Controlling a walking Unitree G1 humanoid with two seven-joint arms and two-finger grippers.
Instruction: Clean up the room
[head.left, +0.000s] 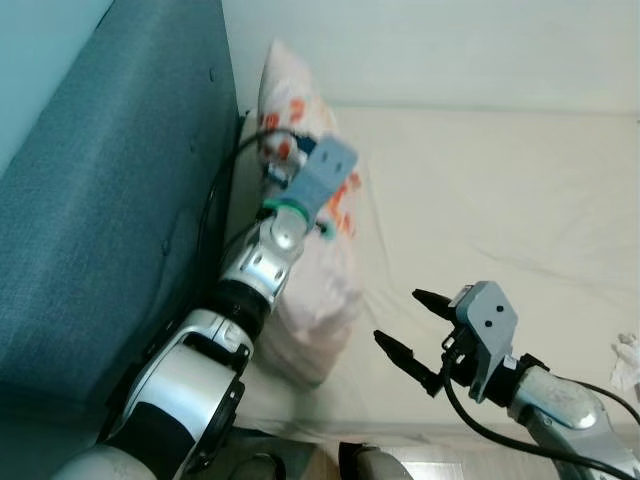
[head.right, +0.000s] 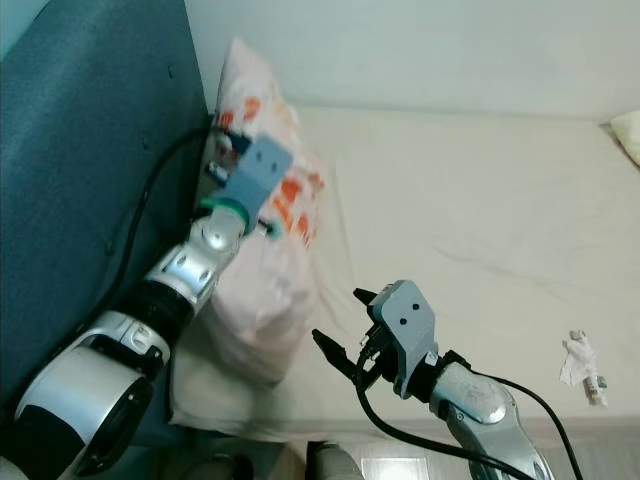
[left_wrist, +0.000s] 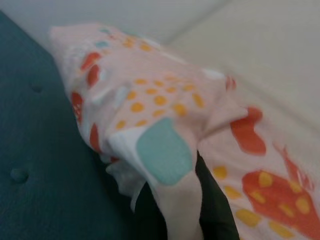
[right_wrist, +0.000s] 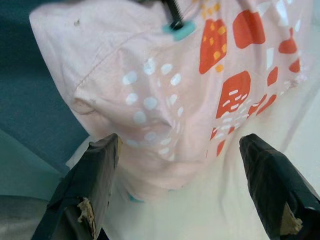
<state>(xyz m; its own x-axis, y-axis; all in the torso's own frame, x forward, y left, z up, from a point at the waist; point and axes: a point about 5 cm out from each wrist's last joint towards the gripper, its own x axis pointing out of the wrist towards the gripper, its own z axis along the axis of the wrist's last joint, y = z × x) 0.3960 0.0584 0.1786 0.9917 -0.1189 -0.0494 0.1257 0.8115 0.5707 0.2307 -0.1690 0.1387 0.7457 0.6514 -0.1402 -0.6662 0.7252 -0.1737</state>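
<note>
Cream bed (head.right: 480, 200), left claw (left_wrist: 197, 200) pinching pillow (left_wrist: 165, 120)

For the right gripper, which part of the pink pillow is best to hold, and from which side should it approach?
Probably the pillow's lower corner, approached from the mattress side. The left gripper already pinches the fabric near the top, the blue headboard blocks the far side, and the right gripper is open, facing that soft, bulging corner.

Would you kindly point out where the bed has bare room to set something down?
The cream sheet lies bare between the pink patterned pillow and the small crumpled white wrapper. Crowded beside the teal padded headboard, where the left end effector grips the pillow and the open right end effector hovers.
</note>
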